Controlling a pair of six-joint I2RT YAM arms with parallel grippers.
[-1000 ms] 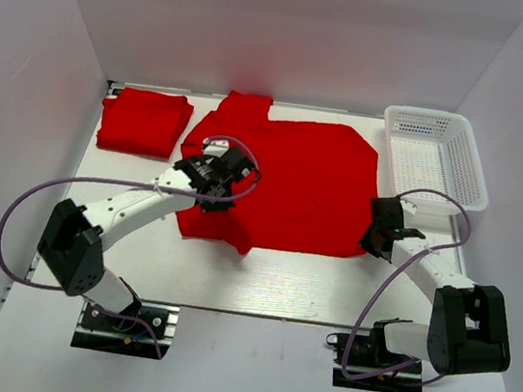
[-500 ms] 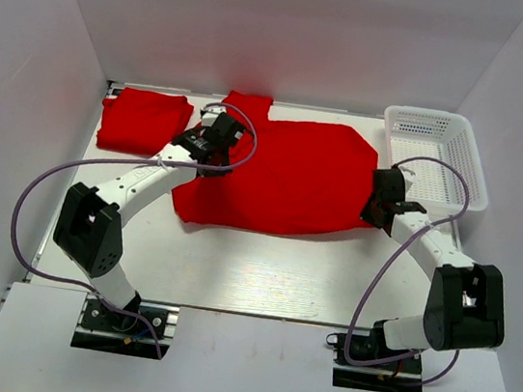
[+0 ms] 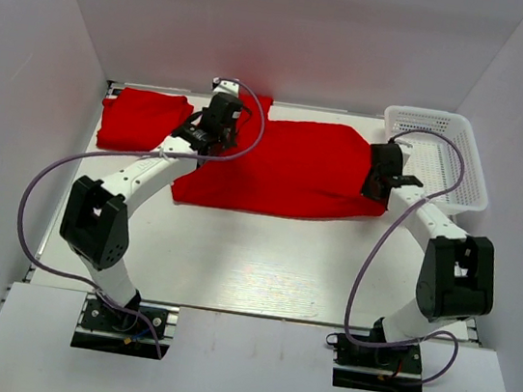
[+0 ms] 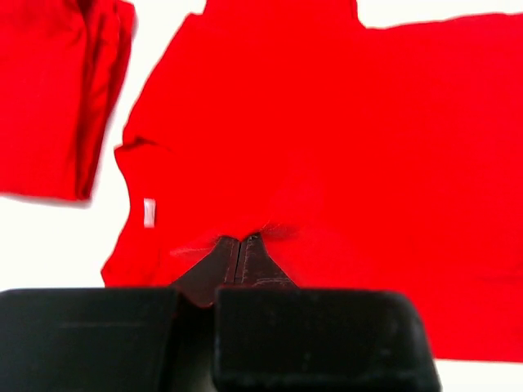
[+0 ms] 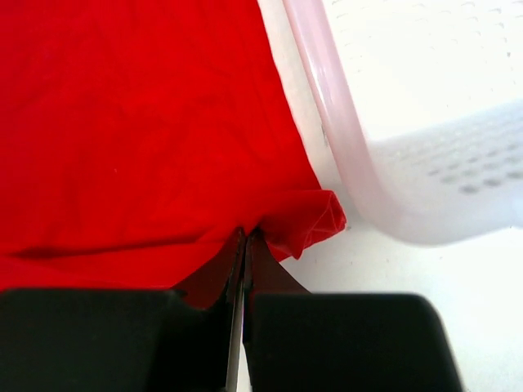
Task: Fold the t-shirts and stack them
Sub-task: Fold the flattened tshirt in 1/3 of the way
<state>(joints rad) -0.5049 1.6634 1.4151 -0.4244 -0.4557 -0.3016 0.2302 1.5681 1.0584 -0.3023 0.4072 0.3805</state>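
Folded t-shirt (image 4: pixel 49 98) partly off-frame (left wrist)

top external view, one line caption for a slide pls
Left gripper and right gripper, both shut, pinch a red t-shirt mid-table; folded t-shirt at far left, white mesh basket at far right.

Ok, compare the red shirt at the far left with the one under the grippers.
The far-left shirt is folded into a compact rectangle; the middle shirt lies in a much wider band. The far-left shirt lies untouched; the middle shirt is pinched by the left gripper and the right gripper. Both are plain bright red.
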